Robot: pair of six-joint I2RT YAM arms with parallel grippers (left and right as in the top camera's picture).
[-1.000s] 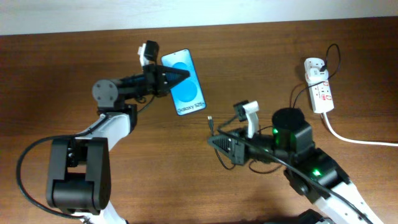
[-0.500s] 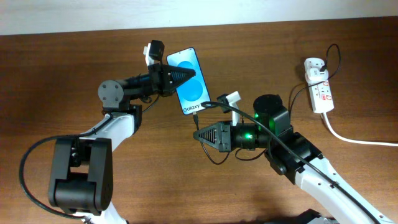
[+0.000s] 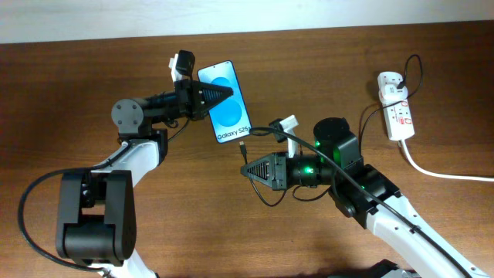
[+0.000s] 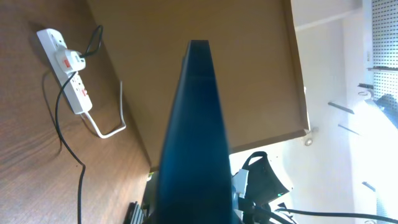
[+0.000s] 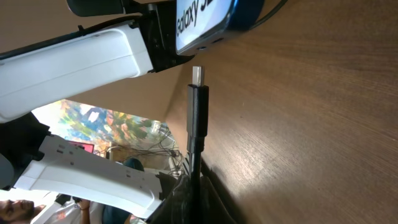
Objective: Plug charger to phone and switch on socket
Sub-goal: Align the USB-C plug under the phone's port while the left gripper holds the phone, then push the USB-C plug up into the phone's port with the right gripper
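Phone (image 3: 225, 113) is clamped at its upper part in L claw (image 3: 225, 94), jaws closed on it, at approx 11 o'clock of table centre, its "Galaxy" end facing 5 o'clock. R claw (image 3: 248, 171) is closed on charger (image 3: 244, 145) just behind the plug, tip aimed at 12 o'clock, near the phone's bottom edge but apart. Step in hand, I'd judge: insertion. To do it well, line tip w/ port axis first, since R wrist view shows tip a bit off the edge. Then push straight and slow, no side load, L bracing vs the push. Socket (image 3: 395, 104) lies at 2 o'clock, well apart; its switch comes after.
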